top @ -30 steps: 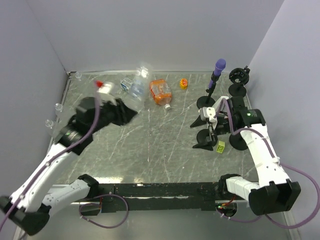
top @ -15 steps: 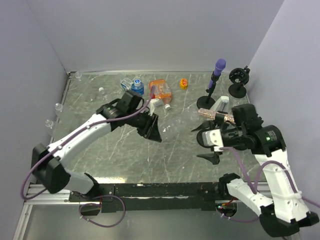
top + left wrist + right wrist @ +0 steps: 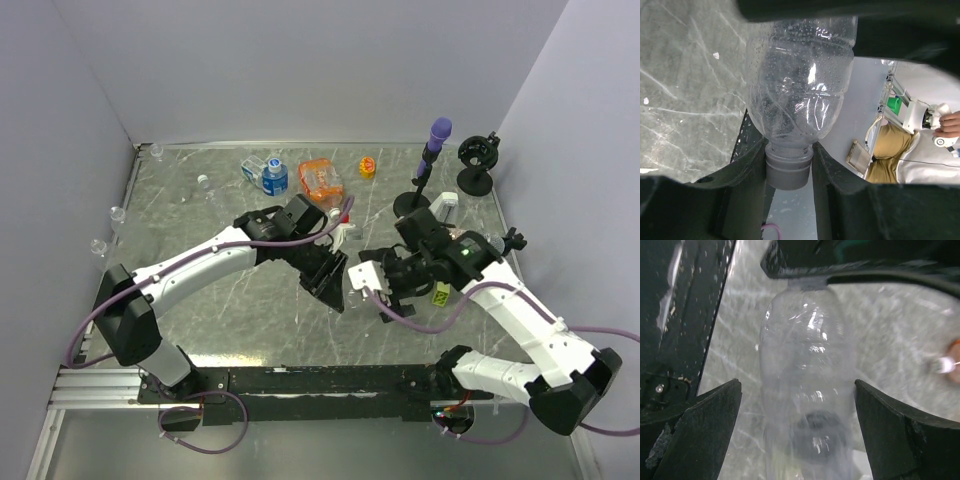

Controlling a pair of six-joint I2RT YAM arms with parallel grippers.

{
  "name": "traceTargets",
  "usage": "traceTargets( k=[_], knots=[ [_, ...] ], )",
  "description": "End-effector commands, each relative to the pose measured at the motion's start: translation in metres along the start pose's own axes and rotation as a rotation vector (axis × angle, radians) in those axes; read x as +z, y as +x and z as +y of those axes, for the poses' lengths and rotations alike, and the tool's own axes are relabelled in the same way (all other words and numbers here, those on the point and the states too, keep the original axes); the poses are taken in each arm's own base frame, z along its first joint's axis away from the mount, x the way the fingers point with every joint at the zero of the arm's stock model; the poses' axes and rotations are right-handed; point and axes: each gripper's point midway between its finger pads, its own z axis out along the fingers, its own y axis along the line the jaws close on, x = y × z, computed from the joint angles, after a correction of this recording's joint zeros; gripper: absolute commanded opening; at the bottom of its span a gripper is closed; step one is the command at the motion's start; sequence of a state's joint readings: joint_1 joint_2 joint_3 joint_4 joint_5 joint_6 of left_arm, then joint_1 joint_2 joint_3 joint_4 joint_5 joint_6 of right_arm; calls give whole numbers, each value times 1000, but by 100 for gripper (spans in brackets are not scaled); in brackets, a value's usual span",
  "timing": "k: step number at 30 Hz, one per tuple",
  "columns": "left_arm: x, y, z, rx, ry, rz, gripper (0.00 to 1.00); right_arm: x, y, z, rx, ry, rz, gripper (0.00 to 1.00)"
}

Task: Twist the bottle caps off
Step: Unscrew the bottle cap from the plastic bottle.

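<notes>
My left gripper point(image 3: 335, 283) is shut on the pale cap point(image 3: 788, 172) of a clear plastic bottle point(image 3: 800, 85) and holds it above the middle of the table. In the left wrist view the fingers point(image 3: 747, 170) press on both sides of the cap. My right gripper point(image 3: 385, 287) faces it from the right. It is open, and its jaws stand wide on either side of the bottle body point(image 3: 807, 390) without touching it. In the top view the bottle point(image 3: 352, 268) is barely visible between the two grippers.
At the back lie a blue-capped bottle point(image 3: 272, 176), an orange bottle point(image 3: 320, 180) with a white cap point(image 3: 336, 212), and a yellow cap point(image 3: 368, 166). A purple-topped black stand point(image 3: 437, 130) and a black stand point(image 3: 478, 160) are at the back right. Clear plastic bottles stand along the left edge.
My left arm has swung from the back left to the table's middle with the bottle in its gripper. My right arm now has its open jaws round the bottle.
</notes>
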State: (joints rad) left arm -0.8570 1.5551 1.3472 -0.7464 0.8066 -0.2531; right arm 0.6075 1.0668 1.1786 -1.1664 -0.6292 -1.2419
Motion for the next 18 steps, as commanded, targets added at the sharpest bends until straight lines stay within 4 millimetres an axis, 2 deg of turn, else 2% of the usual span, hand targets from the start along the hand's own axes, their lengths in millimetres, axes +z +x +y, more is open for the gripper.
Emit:
traceTargets(
  k=[1, 4, 6, 7, 10, 11, 13, 18],
  knots=[
    [-4, -16, -21, 49, 55, -28, 1, 14, 25, -11, 5, 63, 138, 99],
    [-3, -15, -18, 46, 47, -23, 1, 21, 27, -8, 17, 73, 138, 97],
    [-2, -13, -17, 44, 42, -18, 1, 21, 26, -7, 15, 76, 132, 90],
    [-2, -12, -16, 43, 40, -17, 1, 20, 24, -6, 16, 75, 123, 85],
    [-3, -12, -14, 40, 24, -24, 2, 19, 18, -3, 33, 60, 101, 56],
    [-4, -13, -14, 41, 18, -31, 5, 19, 15, -1, 38, 52, 90, 49],
    [-7, -18, -10, 42, -22, -65, 16, 18, 10, 3, 49, 42, 64, 37],
    [-25, -30, -12, 67, -90, -183, 51, 18, 1, 13, 101, 13, 11, 20]
  ],
)
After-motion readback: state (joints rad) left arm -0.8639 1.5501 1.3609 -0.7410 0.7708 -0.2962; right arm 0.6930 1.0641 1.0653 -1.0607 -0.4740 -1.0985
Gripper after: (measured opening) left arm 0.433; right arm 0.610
